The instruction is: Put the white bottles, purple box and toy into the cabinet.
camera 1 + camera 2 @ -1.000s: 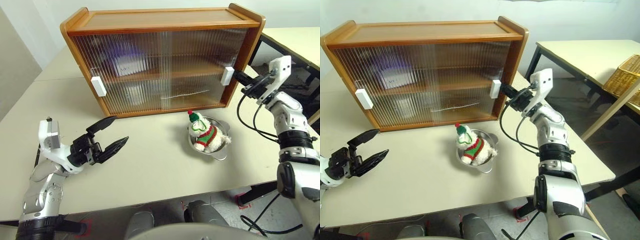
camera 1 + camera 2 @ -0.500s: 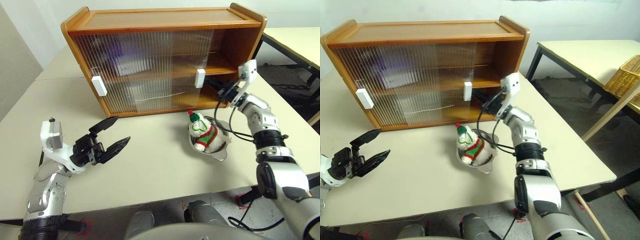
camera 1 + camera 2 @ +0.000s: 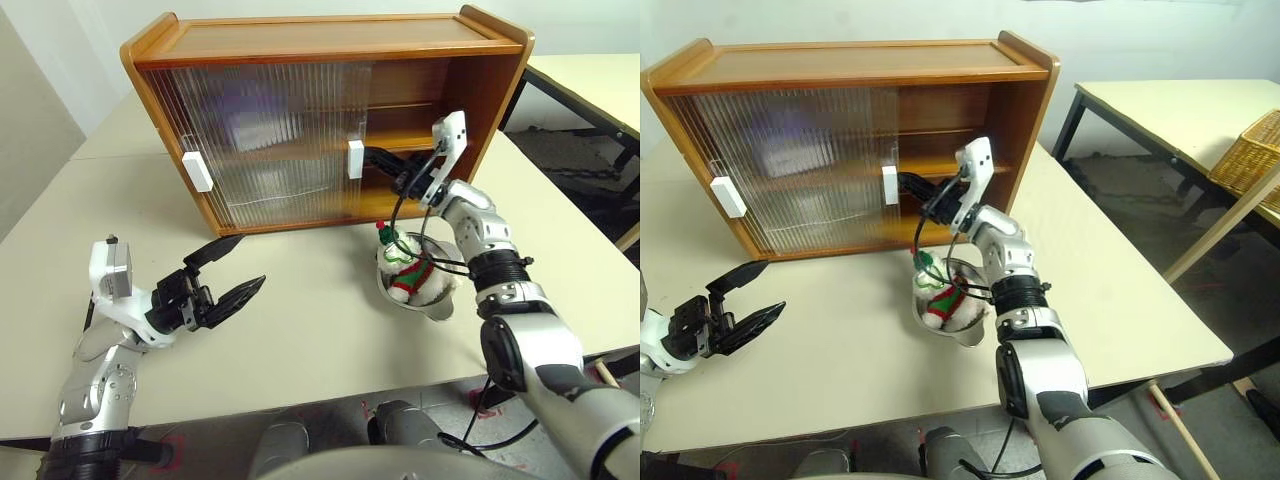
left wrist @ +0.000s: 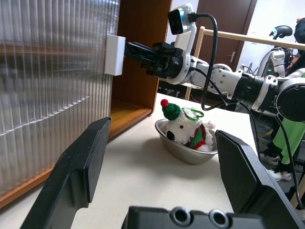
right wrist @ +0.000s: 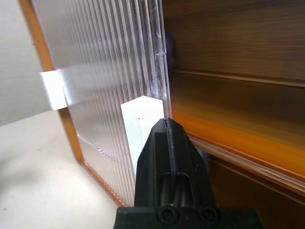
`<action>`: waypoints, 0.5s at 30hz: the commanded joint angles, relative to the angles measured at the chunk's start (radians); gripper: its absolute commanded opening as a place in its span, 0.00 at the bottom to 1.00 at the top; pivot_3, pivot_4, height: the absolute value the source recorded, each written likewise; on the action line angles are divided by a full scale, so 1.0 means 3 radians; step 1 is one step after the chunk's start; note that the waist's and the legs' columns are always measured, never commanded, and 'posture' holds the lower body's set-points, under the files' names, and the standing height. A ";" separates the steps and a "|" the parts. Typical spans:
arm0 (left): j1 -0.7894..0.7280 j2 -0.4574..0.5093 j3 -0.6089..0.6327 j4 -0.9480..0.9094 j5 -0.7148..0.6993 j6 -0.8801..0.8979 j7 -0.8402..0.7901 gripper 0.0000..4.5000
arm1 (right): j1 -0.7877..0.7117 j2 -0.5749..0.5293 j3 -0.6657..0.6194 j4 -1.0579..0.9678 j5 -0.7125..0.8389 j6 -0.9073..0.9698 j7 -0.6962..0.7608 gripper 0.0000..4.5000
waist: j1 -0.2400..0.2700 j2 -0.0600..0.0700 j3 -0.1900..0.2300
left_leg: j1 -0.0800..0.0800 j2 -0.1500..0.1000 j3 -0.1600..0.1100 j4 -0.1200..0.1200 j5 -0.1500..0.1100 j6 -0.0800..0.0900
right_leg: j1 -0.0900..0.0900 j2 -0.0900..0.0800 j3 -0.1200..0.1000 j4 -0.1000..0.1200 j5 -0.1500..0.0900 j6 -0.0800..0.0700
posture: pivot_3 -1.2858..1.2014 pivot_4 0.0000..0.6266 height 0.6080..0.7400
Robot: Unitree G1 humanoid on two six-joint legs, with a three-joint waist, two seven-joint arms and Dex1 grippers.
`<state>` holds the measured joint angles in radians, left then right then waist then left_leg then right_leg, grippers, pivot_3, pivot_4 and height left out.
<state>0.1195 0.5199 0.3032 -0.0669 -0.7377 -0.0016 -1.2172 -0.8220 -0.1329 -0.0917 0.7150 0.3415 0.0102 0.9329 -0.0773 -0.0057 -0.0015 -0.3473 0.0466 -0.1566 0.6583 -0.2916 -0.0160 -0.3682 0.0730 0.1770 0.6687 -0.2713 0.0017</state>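
Your right gripper point(image 3: 372, 156) has its jaws closed, tips against the white handle point(image 3: 354, 159) of the cabinet's point(image 3: 320, 40) right sliding door, with the cabinet's right side standing open. Your left gripper point(image 3: 225, 268) hangs over the table point(image 3: 300, 330) at about eight o'clock, jaws wide open and empty. The toy point(image 3: 406, 268) sits in a steel bowl point(image 3: 438, 305) at about four o'clock from the cabinet's front.

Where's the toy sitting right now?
In the head views the toy sits in a steel bowl on the table, on the robot's right, just in front of the cabinet's open right side and below the right gripper.
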 commanded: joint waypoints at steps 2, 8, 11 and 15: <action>0.0018 -0.0007 -0.0013 0.0034 0.0050 -0.0010 -0.0023 1.00 | -0.0010 0.0082 0.0138 -0.0073 -0.0055 0.0015 0.0070 0.01 | -0.0010 0.0001 0.0000 | 0.0000 0.0000 0.0000 0.0000 0.0000 0.0000 | -0.0001 0.0000 0.0000 0.0000 0.0001 -0.0001 | 0.50 0.00 1.00; 0.0042 -0.0010 -0.0002 0.0033 0.0055 -0.0024 -0.0025 1.00 | 0.0140 -0.0137 0.0119 -0.0231 -0.0003 0.0182 0.0174 0.01 | -0.0005 0.0001 0.0000 | 0.0000 0.0005 0.0000 -0.0002 0.0001 -0.0001 | -0.0003 0.0006 -0.0001 0.0001 0.0001 -0.0007 | 0.50 0.00 1.00; 0.0071 -0.0012 0.0010 0.0027 0.0054 -0.0036 -0.0030 1.00 | 0.0260 -0.0423 0.0067 -0.0409 0.0062 0.0380 0.0339 0.14 | 0.0024 0.0001 0.0000 | -0.0002 0.0004 0.0000 0.0000 0.0004 -0.0007 | -0.0002 0.0008 -0.0001 0.0000 0.0001 -0.0007 | 0.50 0.00 1.00; 0.0089 -0.0008 0.0025 0.0043 0.0047 -0.0044 -0.0045 1.00 | 0.0482 -0.1072 -0.0062 -0.0648 0.0214 0.0645 0.0792 0.45 | 0.0115 0.0001 0.0000 | -0.0005 -0.0008 0.0001 0.0005 0.0008 -0.0015 | 0.0003 0.0001 -0.0001 -0.0001 -0.0004 0.0000 | 0.50 0.00 1.00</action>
<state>0.1433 0.5176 0.3067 -0.0659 -0.7360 -0.0087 -1.2257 -0.6963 -0.4177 -0.0781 0.5561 0.3787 0.1710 1.1139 -0.0429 -0.0053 -0.0015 -0.3488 0.0433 -0.1563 0.6599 -0.2889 -0.0207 -0.3668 0.0726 0.1768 0.6683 -0.2728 0.0020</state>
